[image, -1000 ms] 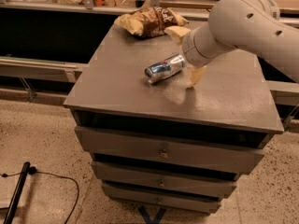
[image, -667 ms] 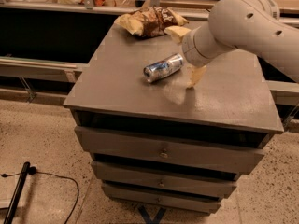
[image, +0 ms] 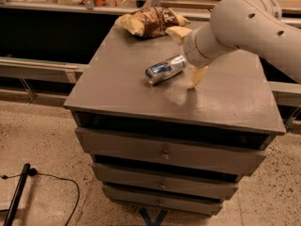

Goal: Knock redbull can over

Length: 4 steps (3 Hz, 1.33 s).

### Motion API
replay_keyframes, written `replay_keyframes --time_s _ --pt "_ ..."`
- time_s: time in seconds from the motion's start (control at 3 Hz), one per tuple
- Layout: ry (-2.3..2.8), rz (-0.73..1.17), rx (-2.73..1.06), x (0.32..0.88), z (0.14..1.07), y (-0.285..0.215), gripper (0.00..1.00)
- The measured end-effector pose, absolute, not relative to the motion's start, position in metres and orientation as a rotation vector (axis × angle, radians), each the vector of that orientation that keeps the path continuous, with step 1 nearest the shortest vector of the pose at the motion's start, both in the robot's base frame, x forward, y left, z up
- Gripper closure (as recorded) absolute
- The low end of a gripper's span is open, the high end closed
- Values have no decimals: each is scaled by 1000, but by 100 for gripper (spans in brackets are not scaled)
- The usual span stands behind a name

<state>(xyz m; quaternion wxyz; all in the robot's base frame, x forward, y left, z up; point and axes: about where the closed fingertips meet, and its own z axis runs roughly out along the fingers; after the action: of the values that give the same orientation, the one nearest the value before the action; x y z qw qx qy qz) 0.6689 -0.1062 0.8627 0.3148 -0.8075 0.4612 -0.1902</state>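
Observation:
The redbull can point(image: 165, 68), blue and silver, lies on its side near the middle of the grey drawer cabinet's top point(image: 122, 79), its silver end facing front left. My gripper point(image: 187, 55) is just right of the can, at the can's far end, low over the top. Its two pale fingers stand wide apart, one point(image: 197, 76) pointing down to the surface and the other point(image: 177, 33) toward the back. It is open and holds nothing. The big white arm point(image: 249, 22) comes in from the upper right.
A brown-and-yellow snack bag point(image: 150, 20) lies at the cabinet's back edge. The cabinet has three drawers point(image: 164, 154) below. A dark shelf and rail run behind on the left point(image: 42, 36). A black cable and pole point(image: 21, 192) lie on the floor at lower left.

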Motion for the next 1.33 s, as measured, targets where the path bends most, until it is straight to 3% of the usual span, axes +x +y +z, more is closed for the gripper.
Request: replay_keyframes --time_s 0.67,1.33 --pt "1215 -501 -2127 669 863 -106 0" --pt "1279 -567 -1756 636 922 -150 0"
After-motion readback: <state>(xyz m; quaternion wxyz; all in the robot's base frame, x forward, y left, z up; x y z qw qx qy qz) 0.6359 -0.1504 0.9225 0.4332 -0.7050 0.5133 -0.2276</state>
